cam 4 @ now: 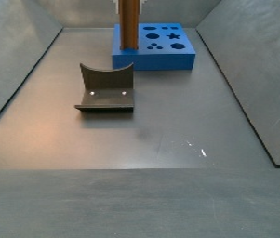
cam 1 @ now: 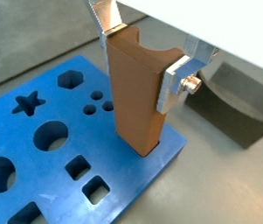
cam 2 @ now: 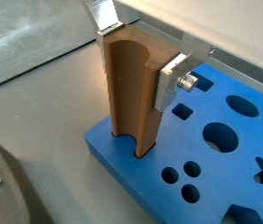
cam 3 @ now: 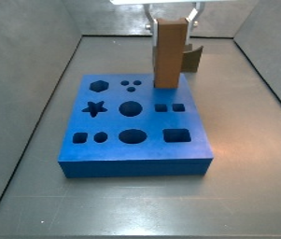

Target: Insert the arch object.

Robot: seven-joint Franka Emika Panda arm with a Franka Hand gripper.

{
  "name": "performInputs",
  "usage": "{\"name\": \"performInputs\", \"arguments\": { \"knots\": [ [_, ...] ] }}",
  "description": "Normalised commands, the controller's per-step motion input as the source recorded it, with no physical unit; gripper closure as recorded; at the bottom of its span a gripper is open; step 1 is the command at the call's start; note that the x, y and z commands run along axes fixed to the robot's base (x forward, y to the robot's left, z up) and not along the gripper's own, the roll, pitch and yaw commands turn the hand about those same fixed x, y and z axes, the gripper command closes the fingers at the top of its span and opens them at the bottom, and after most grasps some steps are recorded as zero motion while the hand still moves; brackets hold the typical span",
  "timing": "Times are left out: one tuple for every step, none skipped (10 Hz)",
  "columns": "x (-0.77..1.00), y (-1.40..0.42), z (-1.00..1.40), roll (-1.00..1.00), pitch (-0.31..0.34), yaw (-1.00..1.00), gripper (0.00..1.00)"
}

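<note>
Above one blue board [cam 3: 92,157], the end effector [cam 1: 140,57] is clamped on one upright arch object [cam 1: 136,96].

The two-finger silver gripper [cam 1: 140,59] points straight down, its flat plate fingers [cam 1: 172,84] clamped on the tall orange-brown arch object [cam 1: 136,96].

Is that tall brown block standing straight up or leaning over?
Upright. The arch object stands vertical at a corner of the blue board, with the tool clamping its upper part in both wrist views.
</note>
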Motion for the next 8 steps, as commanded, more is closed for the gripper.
{"name": "performInputs", "arguments": {
  "knots": [
    [0.28,-0.13,-0.19,0.04,0.000,-0.32,1.00],
    [0.29,-0.10,-0.27,0.07,0.000,-0.23,1.00],
    [0.21,-0.08,-0.30,0.12,0.000,-0.14,1.00],
    [0.13,-0.12,-0.37,0.20,0.001,-0.10,1.00],
    [0.07,-0.10,-0.35,0.22,0.054,-0.09,1.00],
    [0.06,-0.07,-0.29,0.19,0.061,-0.06,1.00],
    [0.00,0.02,0.00,0.00,-0.013,-0.01,1.00],
    [0.00,0.00,0.00,0.00,0.000,0.00,1.00]
  ]
}}
